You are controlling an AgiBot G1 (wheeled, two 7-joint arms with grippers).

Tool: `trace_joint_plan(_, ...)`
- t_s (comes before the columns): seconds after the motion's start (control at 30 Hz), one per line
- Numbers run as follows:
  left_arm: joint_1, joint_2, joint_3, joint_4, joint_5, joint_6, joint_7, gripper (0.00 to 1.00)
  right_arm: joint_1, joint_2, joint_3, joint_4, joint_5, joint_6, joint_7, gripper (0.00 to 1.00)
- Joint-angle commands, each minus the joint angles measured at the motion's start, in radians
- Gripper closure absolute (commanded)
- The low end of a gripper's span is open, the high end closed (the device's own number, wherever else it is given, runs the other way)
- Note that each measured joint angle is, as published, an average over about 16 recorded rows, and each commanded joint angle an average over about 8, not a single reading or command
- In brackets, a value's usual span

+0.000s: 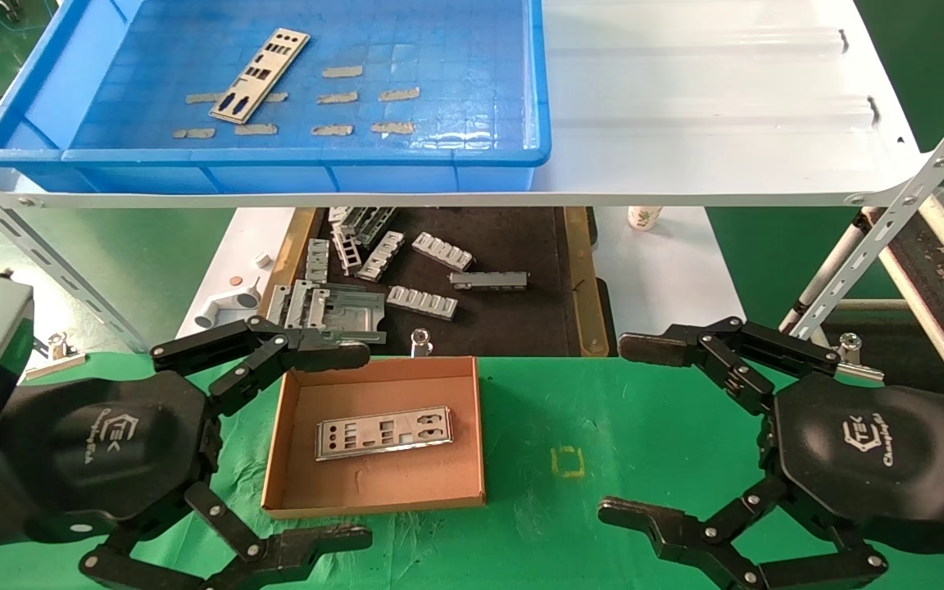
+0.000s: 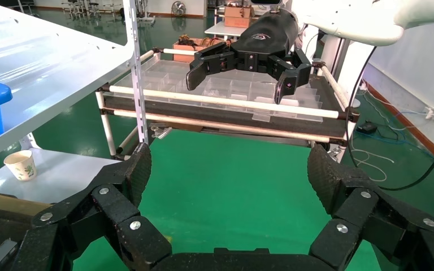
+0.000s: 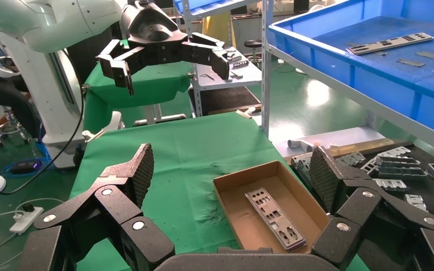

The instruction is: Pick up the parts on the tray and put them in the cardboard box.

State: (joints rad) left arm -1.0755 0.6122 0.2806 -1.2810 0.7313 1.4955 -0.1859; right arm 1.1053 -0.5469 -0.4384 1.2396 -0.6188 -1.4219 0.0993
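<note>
Currently one plate lies flat in the box, between both grippers; another lies in the tray. Left fingers and right fingers spread wide, empty, above the desk.

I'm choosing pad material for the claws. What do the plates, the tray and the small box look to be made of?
The plate in the box and the plate in the tray look like thin bare sheet metal: silvery, reflective, cleanly punched. The tray looks like glossy moulded blue plastic with a grid floor. The box looks like matte brown cardboard with folded walls.
</note>
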Motion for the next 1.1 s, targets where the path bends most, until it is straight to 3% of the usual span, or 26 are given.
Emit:
trace_joint_plan(0.03, 0.0, 0.0, 0.0, 0.0, 0.0, 0.0, 0.0, 0.0, 0.0, 0.0, 0.0, 0.0, 0.0, 0.0, 0.0, 0.0)
trace_joint_plan(1.1, 0.0, 0.0, 0.0, 0.0, 0.0, 0.0, 0.0, 0.0, 0.0, 0.0, 0.0, 0.0, 0.0, 0.0, 0.0, 0.0)
